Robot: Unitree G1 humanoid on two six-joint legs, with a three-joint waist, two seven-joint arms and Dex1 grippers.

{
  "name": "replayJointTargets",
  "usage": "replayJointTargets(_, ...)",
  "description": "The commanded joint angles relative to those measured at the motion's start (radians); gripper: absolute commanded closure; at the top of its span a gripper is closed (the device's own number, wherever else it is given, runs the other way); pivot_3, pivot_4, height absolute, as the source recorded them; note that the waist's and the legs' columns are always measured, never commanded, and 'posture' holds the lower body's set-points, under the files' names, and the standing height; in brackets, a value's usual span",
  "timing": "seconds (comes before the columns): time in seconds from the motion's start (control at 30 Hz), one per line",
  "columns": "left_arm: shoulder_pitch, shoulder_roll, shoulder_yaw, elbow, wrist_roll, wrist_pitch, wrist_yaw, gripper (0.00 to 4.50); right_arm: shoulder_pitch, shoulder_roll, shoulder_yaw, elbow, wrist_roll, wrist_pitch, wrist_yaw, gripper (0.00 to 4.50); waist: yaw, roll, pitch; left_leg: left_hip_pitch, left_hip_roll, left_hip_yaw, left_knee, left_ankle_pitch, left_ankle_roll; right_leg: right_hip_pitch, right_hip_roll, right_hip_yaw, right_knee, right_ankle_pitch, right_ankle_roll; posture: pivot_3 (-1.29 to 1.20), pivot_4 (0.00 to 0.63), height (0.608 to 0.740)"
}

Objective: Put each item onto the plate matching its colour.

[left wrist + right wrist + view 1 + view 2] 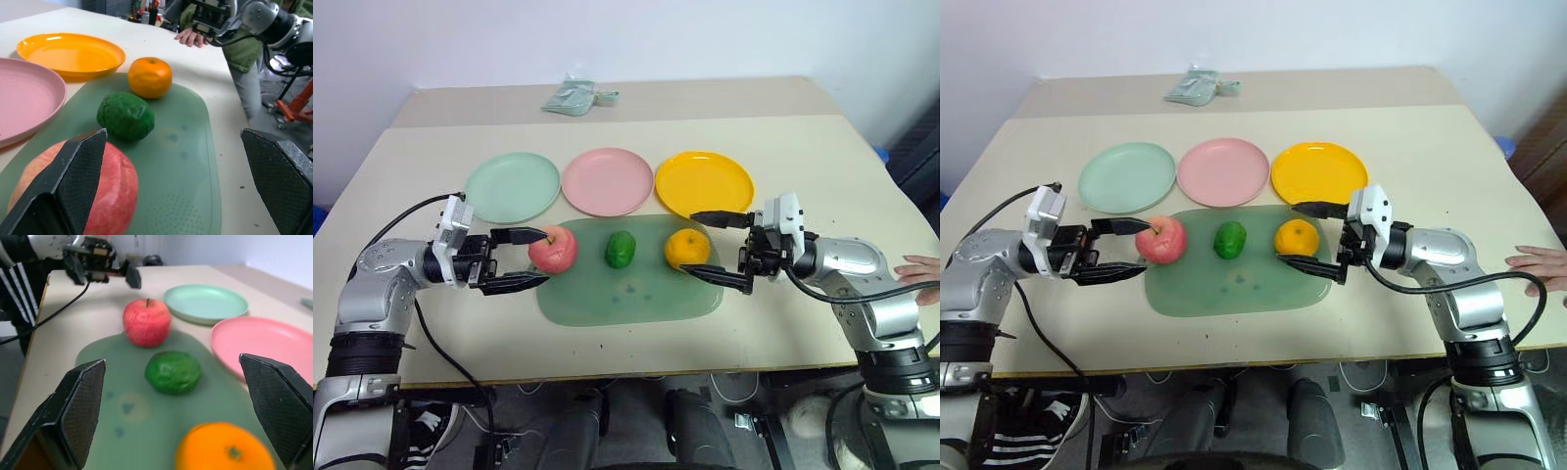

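From the head views, three fruits sit in a row on the translucent green mat: red apple at its left edge, green bumpy fruit in the middle, orange to the right. Just beyond the mat's far edge lie the mint green plate, pink plate and yellow-orange plate, all bare. The left gripper stands spread wide, its fingers either side of the apple; the right gripper likewise brackets the orange. A person's hand rests at the table's right edge.

Left wrist view: one finger overlaps the apple, the other stands well clear over bare table.

Right wrist view: both fingers stand wide, the orange nearest between them.
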Motion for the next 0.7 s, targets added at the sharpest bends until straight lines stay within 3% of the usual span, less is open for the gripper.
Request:
replayJointTargets(0.03,-0.014,0.011,0.014,-0.016,-0.01,-0.007,-0.002,0.0,-0.015,0.004,-0.016,-0.01,-0.006,-0.029,-0.008,0.04,0.001,0.0,0.0,0.0,0.0,0.0,0.0,0.0,0.0,0.0,0.0,0.0,0.0,0.0,0.0,0.0,0.15,0.74)
replayJointTargets(0.3,-0.1,-0.036,-0.036,0.064,0.016,-0.039,-0.021,0.0,0.025,-0.011,-0.068,-0.074,0.025,0.003,-0.066,0.04,0.003,0.0,0.0,0.0,0.0,0.0,0.0,0.0,0.0,0.001,0.0,0.0,0.0,0.0,0.0,0.0,0.15,0.74)
replayJointTargets(0.7,-0.103,-0.059,-0.031,0.079,0.043,-0.09,0.015,0.0,0.022,-0.018,-0.113,-0.058,0.051,0.001,-0.083,0.04,0.002,0.0,0.0,0.0,0.0,0.0,0.0,0.0,0.0,0.0,0.0,0.0,0.0,0.0,0.0,0.0,0.15,0.74)
